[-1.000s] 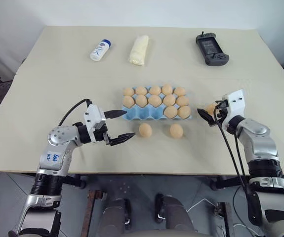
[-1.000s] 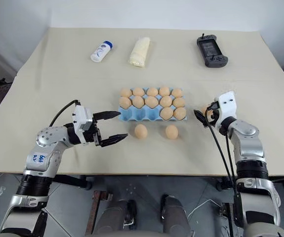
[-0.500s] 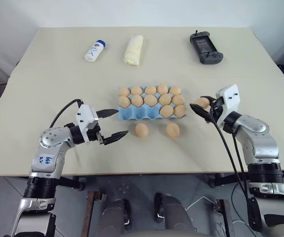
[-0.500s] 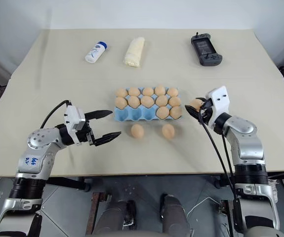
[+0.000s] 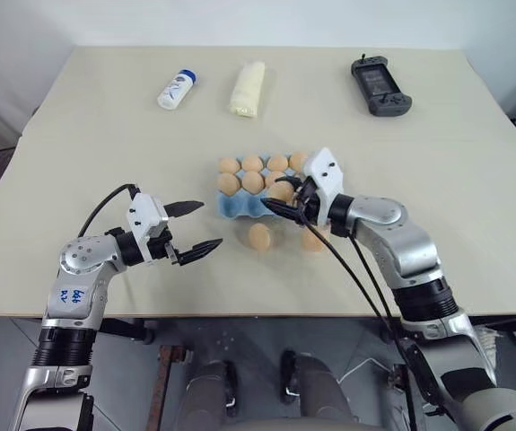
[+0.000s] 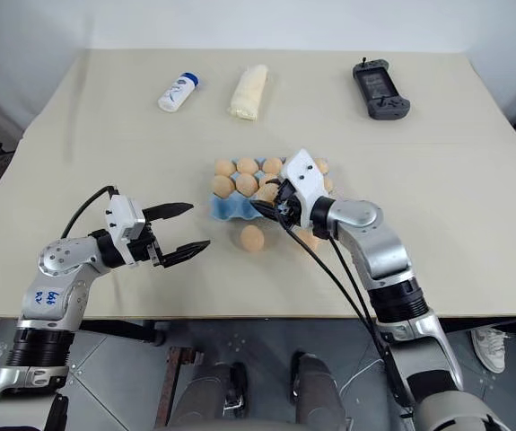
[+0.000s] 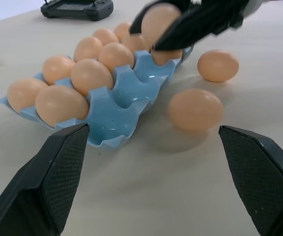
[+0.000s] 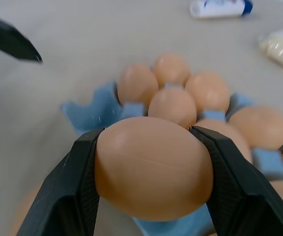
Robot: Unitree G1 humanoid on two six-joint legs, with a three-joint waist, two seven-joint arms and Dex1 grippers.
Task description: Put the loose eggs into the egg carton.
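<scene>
Over carton (image 5: 240, 205), R end effector (image 8: 148, 169) clamps egg (image 8: 153, 167).

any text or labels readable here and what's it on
White bottle: blue print on its label, too small to read.
Game console: no legible marking.
Egg carton, eggs and rolled cloth: no text visible.

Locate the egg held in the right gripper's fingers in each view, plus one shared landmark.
Left eye view: held egg at picture centre, over the egg carton's near row.
Right eye view: just right of centre, ahead of the right gripper.
Left wrist view: top middle, above the carton.
Right wrist view: large, lower centre, between two fingers.
Landmark: the blue carton.
</scene>
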